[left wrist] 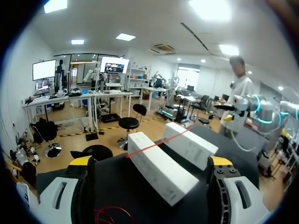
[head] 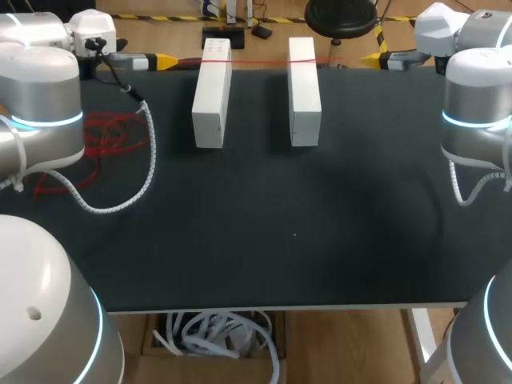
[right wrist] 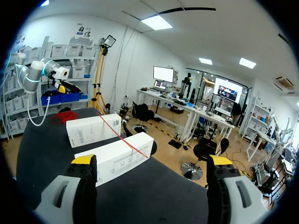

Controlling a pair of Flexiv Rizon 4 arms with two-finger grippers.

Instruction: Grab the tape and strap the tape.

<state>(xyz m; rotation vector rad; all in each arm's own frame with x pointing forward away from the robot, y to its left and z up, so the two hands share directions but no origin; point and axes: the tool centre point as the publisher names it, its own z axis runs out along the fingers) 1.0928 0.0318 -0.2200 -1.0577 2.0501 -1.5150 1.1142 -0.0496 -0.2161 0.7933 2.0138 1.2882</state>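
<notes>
Tape point(head: 260, 61), red and thin, lies in a straight line across the far ends of two white boxes point(head: 212, 104) that stand side by side on the black table point(head: 264, 240). A loose heap of red tape point(head: 108, 140) lies well apart from them, on the table's left side.

The left gripper point(head: 164, 60) hangs at the far left edge, just beside one end of the line. The right gripper point(head: 374, 58) hangs at the far right edge, near the other end. Both wrist views show the fingers wide apart and holding nothing.

I count two boxes, one stretched strand, one heap and two arms.

To my eye the grab is the step in hand. Next, a gripper would have to line up on the thin strand beside a box and shut on it cleanly without dragging it off the box tops.
</notes>
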